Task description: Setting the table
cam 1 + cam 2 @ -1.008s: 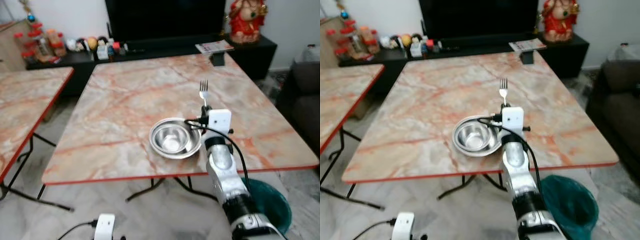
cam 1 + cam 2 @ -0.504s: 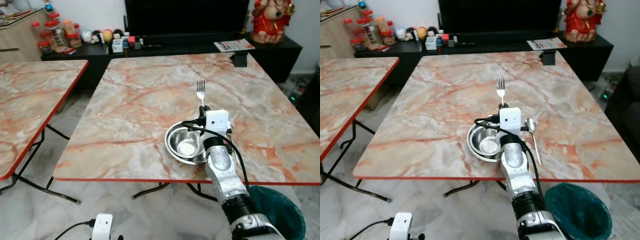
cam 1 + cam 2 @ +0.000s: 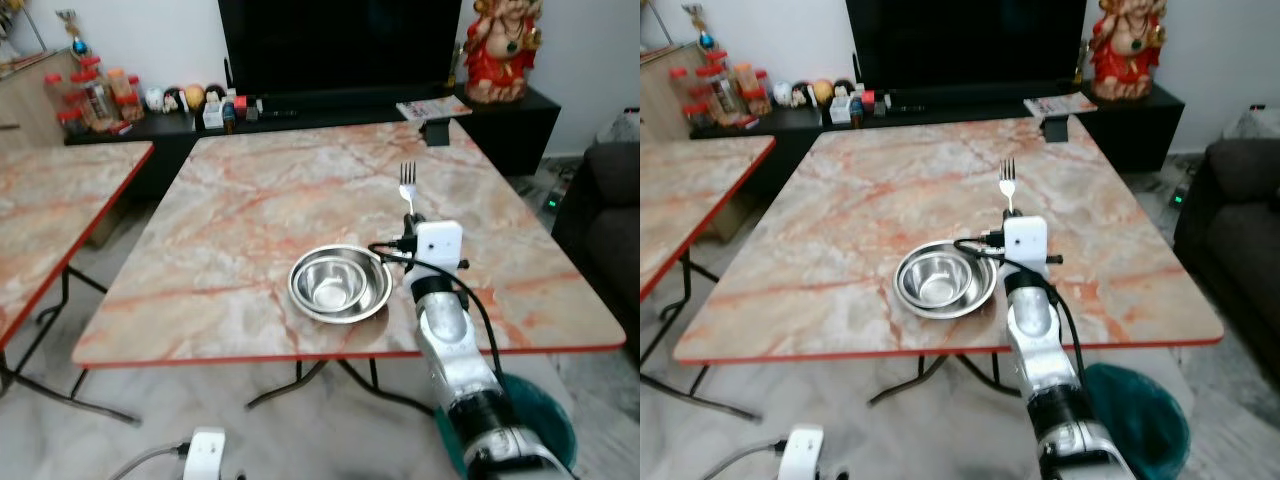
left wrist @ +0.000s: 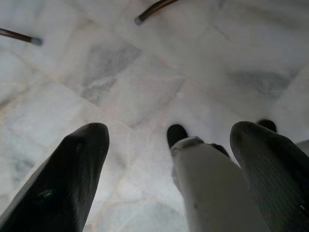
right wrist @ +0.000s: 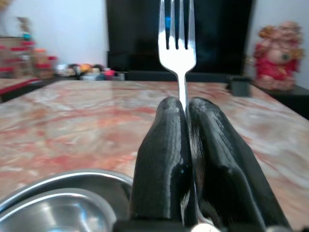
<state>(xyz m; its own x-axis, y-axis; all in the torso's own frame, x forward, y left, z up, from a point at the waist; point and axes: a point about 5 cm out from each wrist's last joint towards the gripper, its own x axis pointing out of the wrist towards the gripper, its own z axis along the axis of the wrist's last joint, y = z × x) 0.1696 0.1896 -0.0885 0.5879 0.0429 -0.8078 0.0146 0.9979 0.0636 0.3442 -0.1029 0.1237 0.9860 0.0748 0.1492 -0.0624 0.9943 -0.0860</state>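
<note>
The right pincer (image 5: 186,159) is clenched on one shiny silver metal fork (image 5: 177,43), tines up, just beside two nested round steel bowls (image 3: 339,285) on the marble-patterned, red-edged counter (image 3: 250,200). The fork looks mid-placement; next it needs lowering flat beside the bowls. The left pincer (image 4: 169,159) hangs released above the floor.

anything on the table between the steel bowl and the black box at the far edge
No objects rest there: between the steel bowl and the black box the left eye view shows bare marble table. The fork, clamped in the right gripper, is held above that stretch.
</note>
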